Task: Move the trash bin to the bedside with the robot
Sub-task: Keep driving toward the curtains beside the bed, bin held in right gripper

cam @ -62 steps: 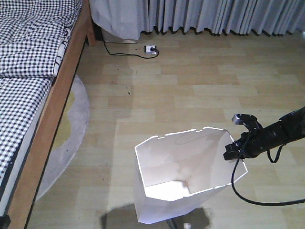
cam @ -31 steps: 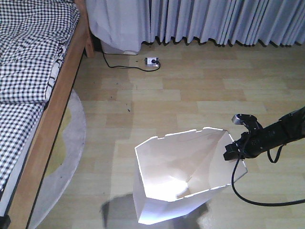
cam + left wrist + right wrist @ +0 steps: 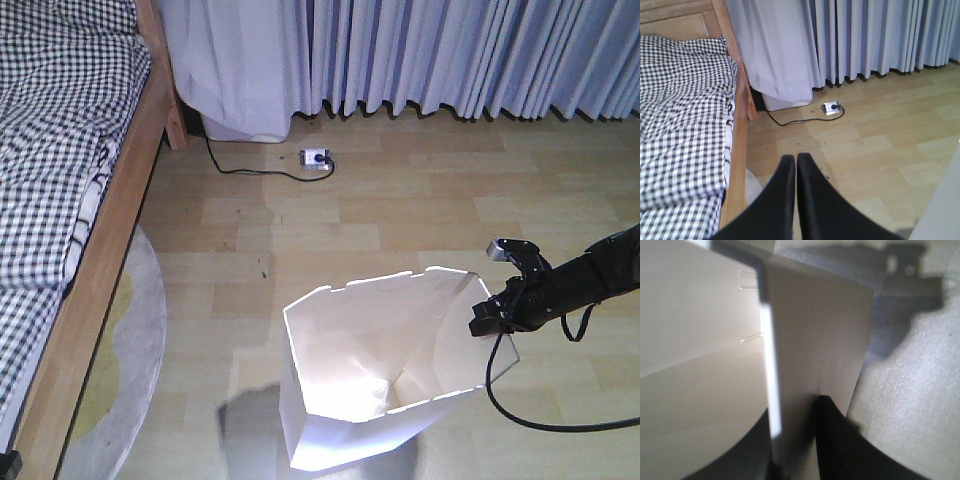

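Jaws of the right gripper clamp the right rim of the white, tapered, thin-walled plastic trash bin, a hold suited to carrying it along. The bin is well apart from the checkered bed's light-brown wooden frame. The left gripper has its jaws pressed together, empty.

The white wall of the trash bin is pinched between dark fingers, shadowed floor beside it.

the trash bin is thin matt plastic, the bed frame smooth wood, bedding cloth, floor perhaps laminate.
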{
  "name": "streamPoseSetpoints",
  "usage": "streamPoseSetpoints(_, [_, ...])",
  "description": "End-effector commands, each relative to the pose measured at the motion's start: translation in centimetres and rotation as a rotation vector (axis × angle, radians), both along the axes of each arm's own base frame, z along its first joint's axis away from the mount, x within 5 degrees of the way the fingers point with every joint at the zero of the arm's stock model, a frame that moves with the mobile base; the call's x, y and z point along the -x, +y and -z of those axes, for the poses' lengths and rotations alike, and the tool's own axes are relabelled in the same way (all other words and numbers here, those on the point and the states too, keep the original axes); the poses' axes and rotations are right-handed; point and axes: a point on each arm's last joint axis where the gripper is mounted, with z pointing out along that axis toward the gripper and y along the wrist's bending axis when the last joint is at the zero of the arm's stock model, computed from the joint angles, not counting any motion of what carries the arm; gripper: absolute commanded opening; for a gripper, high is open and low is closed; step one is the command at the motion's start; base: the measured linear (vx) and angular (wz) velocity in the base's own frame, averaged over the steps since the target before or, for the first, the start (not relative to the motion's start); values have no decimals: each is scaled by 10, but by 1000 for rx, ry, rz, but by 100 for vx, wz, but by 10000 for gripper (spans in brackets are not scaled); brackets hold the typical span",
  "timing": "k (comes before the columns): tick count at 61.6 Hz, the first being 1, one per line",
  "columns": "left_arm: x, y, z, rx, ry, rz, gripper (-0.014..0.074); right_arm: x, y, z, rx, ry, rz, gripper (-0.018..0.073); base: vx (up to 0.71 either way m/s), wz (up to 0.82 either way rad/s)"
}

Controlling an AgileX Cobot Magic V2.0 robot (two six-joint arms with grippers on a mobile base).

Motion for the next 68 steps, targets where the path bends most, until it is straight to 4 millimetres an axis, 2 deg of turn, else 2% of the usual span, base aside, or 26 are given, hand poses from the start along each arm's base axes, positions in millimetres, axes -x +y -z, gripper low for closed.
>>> streamPoseSetpoints(1, [-1,0,-1,9,-71,-1,-7,-11,9,-40,-173,-38,17,-3,37,-1])
streamPoseSetpoints(68, [-1,0,-1,9,-71,-1,-7,-11,9,-40,-173,-38,17,-3,33,0])
